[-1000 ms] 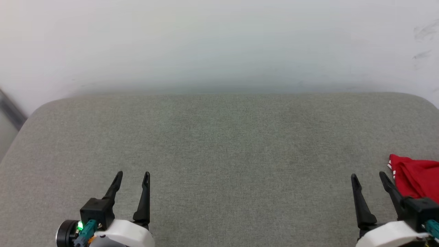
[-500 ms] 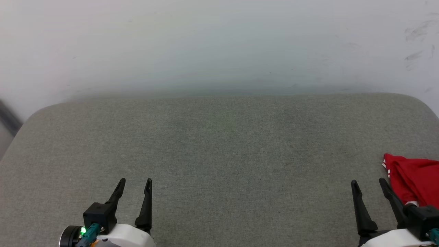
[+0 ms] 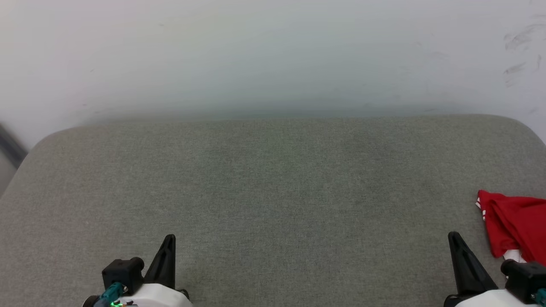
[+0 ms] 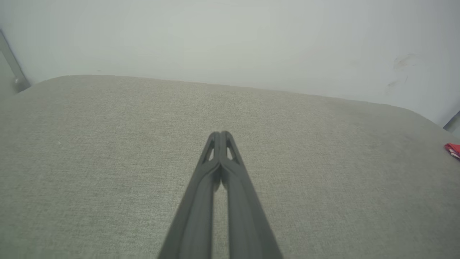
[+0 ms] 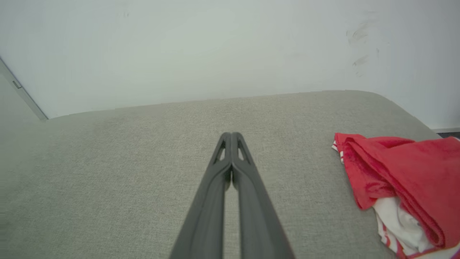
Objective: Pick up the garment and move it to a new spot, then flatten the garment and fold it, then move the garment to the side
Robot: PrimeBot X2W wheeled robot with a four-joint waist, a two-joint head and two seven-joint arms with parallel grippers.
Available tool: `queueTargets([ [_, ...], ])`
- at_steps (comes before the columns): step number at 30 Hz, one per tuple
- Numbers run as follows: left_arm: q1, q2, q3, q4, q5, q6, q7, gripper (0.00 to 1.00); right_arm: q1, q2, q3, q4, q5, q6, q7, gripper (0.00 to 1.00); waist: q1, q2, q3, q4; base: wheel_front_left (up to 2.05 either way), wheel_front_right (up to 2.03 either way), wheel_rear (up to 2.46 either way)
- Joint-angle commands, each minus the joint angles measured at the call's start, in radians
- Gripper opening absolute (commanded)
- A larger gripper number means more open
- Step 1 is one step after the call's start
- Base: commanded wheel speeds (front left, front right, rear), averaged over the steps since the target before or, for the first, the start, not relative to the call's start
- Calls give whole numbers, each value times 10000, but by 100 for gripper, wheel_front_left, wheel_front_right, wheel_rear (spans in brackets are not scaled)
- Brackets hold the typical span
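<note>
The garment [image 3: 516, 221], a bright red shirt with white and striped trim, lies bunched at the right edge of the grey cushion [image 3: 273, 187]; the right wrist view has the garment [image 5: 402, 183] at the right, its white part low, and a red corner of the garment [image 4: 453, 149] peeks in at the far right of the left wrist view. My right gripper [image 3: 455, 236] sits just left of it, apart from the cloth, fingers pressed together and holding nothing [image 5: 231, 135]. At the lower left my left gripper [image 3: 169, 237] is shut and holding nothing too [image 4: 220, 133].
A pale wall [image 3: 273, 55] rises right behind the cushion's far edge, with dark scuffs [image 3: 518, 40] at the upper right. The cushion's rounded corners fall away at left and right. A dark strip [image 3: 10, 145] runs at the far left.
Both grippers, open a second ago, have closed their fingers together and drawn back toward the bottom of the head view. The garment lies where it was.
</note>
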State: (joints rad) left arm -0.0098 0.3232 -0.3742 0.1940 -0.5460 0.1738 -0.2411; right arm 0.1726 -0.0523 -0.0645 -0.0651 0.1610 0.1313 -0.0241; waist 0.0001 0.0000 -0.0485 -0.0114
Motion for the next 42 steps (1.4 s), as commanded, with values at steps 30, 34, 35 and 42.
queueTargets([
  [30,-556,-918,1837,138,-4094,-1171,1261,0,-1189,-216,64,1066,5722,-2,319,0,0,0,127,28,0,0,0],
  [34,-584,-1022,2024,155,-4523,-1299,1397,0,-1309,-227,60,1191,6312,-3,364,0,0,0,144,32,0,0,0],
  [35,-593,-1047,2070,160,-4626,-1331,1430,0,-1329,-229,59,1220,6456,-3,375,0,0,0,148,33,0,0,0],
  [42,-646,-1235,2380,191,-5327,-1521,1668,0,-1507,-241,46,1430,7415,-3,446,0,0,0,178,39,0,0,0],
])
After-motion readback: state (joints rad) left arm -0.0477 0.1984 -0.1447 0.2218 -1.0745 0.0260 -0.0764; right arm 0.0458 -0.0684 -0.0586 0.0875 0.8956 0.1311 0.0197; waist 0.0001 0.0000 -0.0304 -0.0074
